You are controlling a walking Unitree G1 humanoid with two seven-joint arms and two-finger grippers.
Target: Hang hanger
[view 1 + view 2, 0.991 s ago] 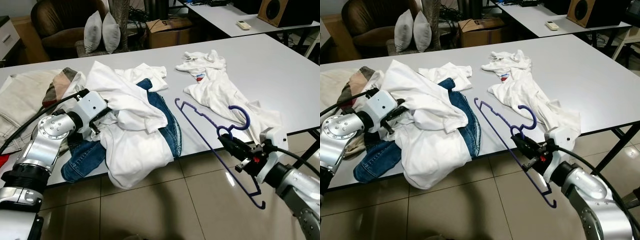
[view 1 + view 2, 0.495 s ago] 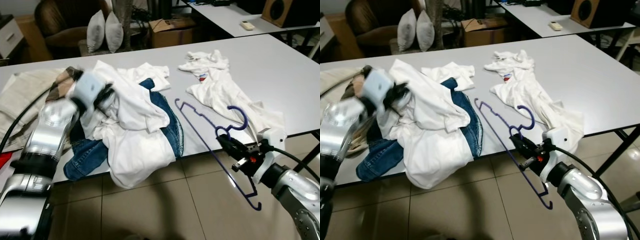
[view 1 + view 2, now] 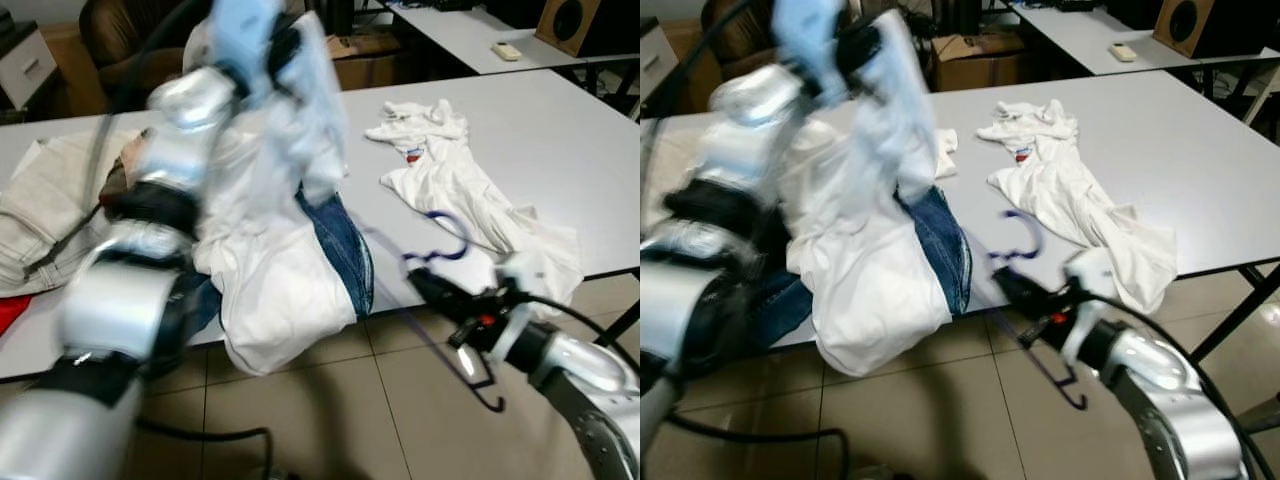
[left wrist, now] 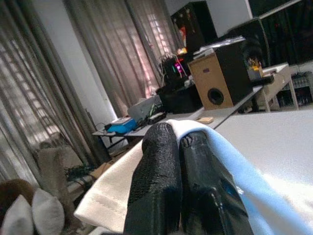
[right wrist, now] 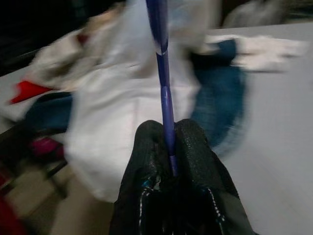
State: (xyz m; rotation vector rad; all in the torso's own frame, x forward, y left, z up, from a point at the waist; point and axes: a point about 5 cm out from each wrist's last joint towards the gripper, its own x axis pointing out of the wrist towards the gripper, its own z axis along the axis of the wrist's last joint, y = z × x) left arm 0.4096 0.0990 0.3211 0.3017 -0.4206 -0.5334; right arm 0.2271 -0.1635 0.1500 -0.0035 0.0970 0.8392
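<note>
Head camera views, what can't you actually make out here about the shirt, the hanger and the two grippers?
- Left gripper: motion-blurred in the eye views, fingers indistinct; the left wrist view shows them shut on the white shirt.
- Purple hanger: smeared, lower bar barely traceable.
- White shirt: collar and sleeves lost in blur and folds.
- Right gripper: sharp only up close, clamped on the hanger.

purple hanger [image 3: 440, 250], white shirt [image 3: 290, 290], blue jeans [image 3: 345, 245]

Even indoor light, heavy motion blur on raised silver left arm [image 3: 160, 200] and thin purple plastic hanger [image 3: 440, 300]; right wrist view smeared, dark-edged.
</note>
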